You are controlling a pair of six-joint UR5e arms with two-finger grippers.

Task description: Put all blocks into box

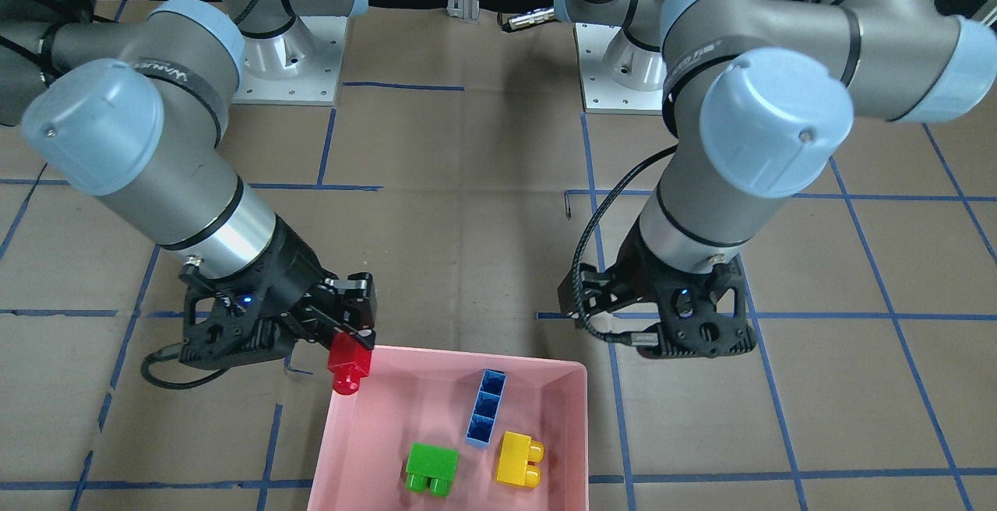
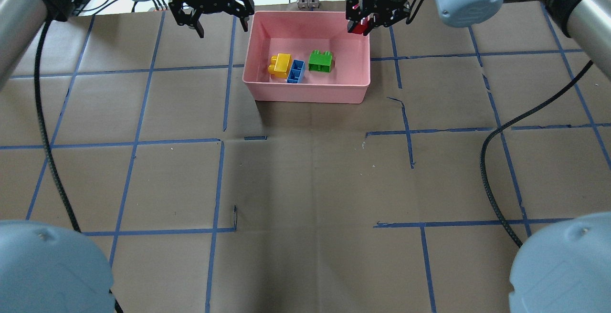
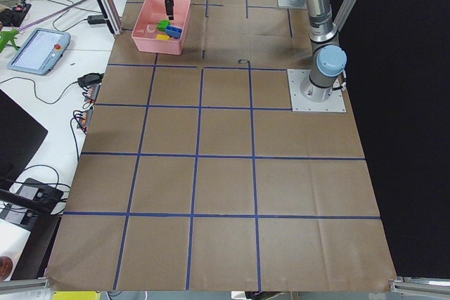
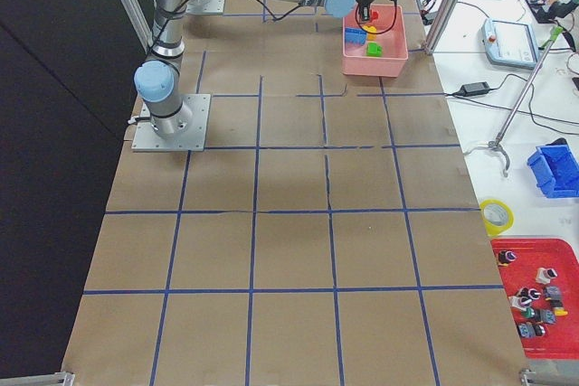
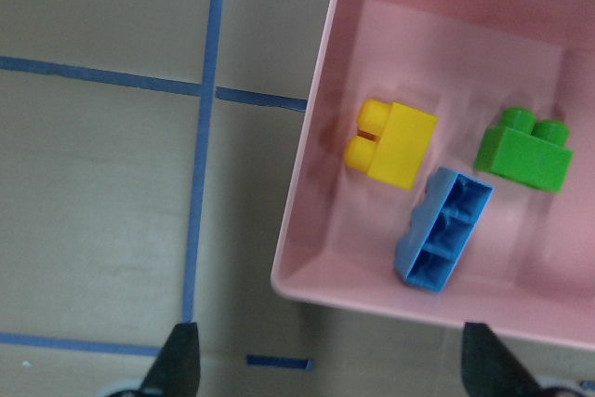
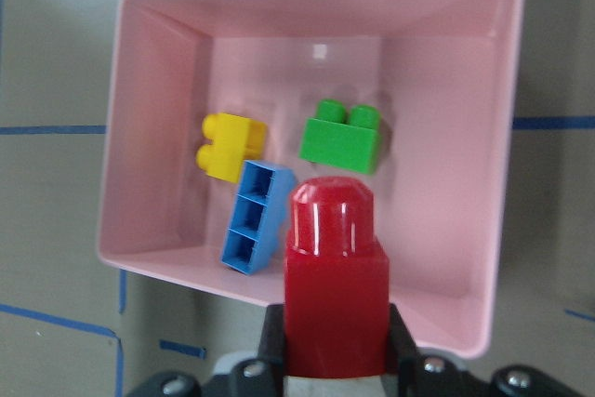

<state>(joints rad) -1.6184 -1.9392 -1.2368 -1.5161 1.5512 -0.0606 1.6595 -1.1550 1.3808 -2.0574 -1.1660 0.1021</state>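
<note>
My right tool [image 1: 354, 337] is clenched on the red block [image 1: 348, 367], stud pointing away from the tool, above one corner of the box [image 1: 574, 410]. Beyond that tool, the green block [image 1: 431, 468], blue block [image 1: 485, 408] and yellow block [image 1: 518, 459] lie on the box floor. My left tool [image 2: 222, 22] is released, fingers spread, over the counter [image 2: 305, 184] just beside the box.
</note>
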